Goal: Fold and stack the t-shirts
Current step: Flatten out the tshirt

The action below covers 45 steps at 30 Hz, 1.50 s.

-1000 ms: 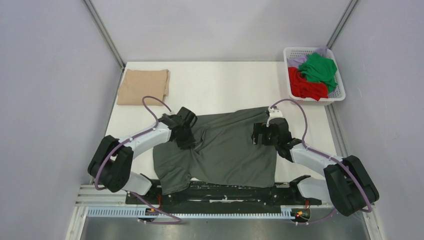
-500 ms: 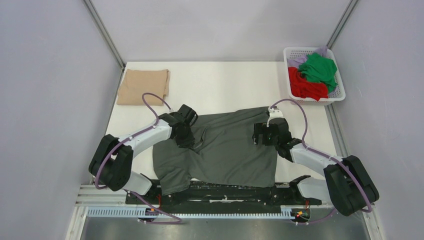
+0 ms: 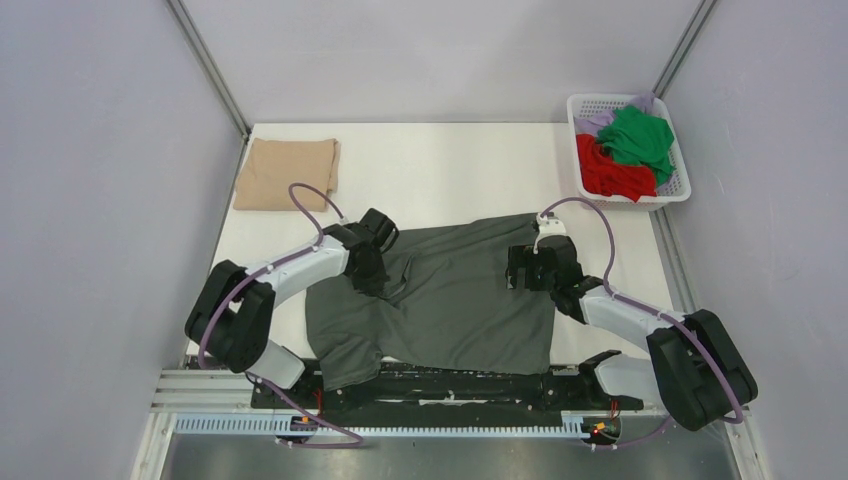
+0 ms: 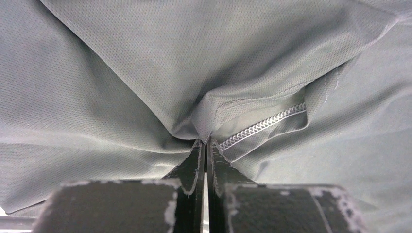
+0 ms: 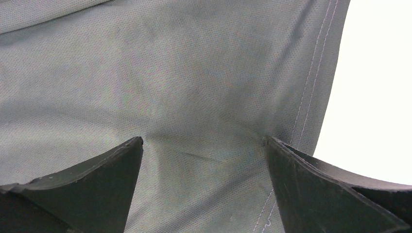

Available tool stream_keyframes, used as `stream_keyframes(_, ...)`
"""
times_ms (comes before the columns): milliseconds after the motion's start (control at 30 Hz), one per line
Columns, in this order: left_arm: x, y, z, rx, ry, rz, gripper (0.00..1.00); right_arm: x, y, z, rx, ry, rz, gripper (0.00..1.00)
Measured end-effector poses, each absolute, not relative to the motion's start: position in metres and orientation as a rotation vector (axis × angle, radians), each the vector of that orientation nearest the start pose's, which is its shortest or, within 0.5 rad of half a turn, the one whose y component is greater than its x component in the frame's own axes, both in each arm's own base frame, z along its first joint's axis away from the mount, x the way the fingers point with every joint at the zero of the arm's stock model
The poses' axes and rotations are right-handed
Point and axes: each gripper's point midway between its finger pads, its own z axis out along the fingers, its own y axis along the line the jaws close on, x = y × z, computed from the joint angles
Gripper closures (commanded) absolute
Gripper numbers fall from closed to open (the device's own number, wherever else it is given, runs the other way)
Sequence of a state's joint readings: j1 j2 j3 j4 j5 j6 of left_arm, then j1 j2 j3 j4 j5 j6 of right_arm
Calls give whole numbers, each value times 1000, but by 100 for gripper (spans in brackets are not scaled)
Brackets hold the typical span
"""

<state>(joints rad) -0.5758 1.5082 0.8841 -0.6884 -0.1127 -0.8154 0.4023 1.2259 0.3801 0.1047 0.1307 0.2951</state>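
- Currently, the table (image 3: 450, 170) is being boxed in by pale walls (image 3: 100, 200).
- The dark grey t-shirt (image 3: 450, 300) is being laid along its near edge; limp, light cloth, probably best gripped at seams.
- A seamed fold is being pinched by the left gripper (image 4: 204, 145).
- The right gripper (image 5: 204, 143) is being held spread over the hem.

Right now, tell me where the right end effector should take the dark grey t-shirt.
Probably the stitched edge of the dark grey t-shirt, from the table side: it lies flat there, beside the open right end effector.
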Motion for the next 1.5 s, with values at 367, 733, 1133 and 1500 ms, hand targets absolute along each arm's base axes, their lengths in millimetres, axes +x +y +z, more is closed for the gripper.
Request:
stream_keyframes(367, 279, -170, 71, -381, 2677, -106, 98, 276, 105, 20, -62, 2312, 199, 2)
stream_keyframes(733, 402, -149, 106, -501, 2499, -59, 98, 272, 102, 19, -120, 2318, 178, 2)
stream_keyframes(1133, 579, -144, 93, -392, 2378, -60, 18, 272, 105, 18, -193, 2300, 186, 2)
stream_keyframes(1500, 592, -151, 88, -200, 2401, -82, 0, 271, 102, 19, -195, 2302, 170, 2)
